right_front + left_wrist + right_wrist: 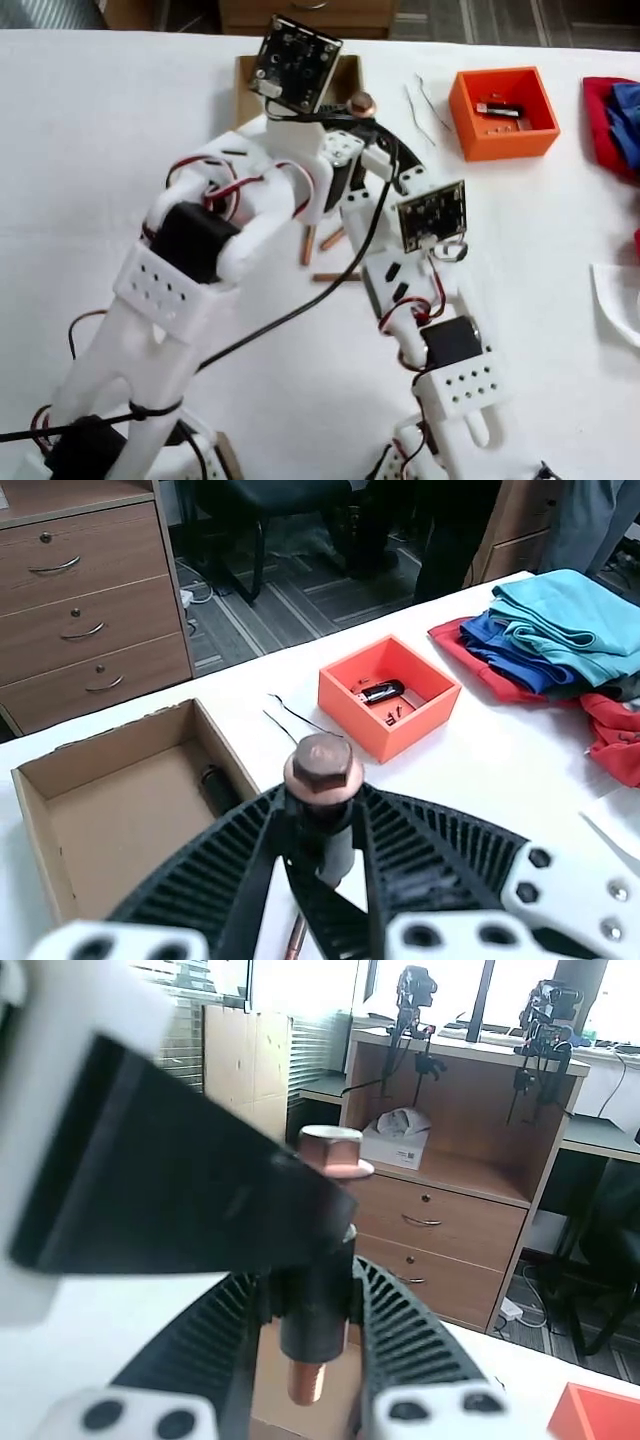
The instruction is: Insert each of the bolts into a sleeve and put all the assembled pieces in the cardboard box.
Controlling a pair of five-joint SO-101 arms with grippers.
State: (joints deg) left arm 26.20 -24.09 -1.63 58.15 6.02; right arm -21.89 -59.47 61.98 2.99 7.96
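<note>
- White table (90, 130), bearing box (120, 820).
- Left gripper (320, 798): clamped on bolt (318, 765) under its copper head, held upright just beside box.
- Right gripper (308, 1275): clamped on black sleeve (312, 1325) around same bolt.
- Three copper rods (336, 277): lying near box.

In the high view, the cardboard box (244, 90) at top centre is mostly hidden behind a camera board (296, 63), and copper pieces (335, 277) at mid-frame run under the arms. What lies in the orange tray (500, 143) is a black USB stick and a few small pieces. In the right wrist view the left hand (300, 1205) is blurred and covers part of the sleeve (315, 1310); most of the shank of the bolt (330, 1150) is hidden inside it.
</note>
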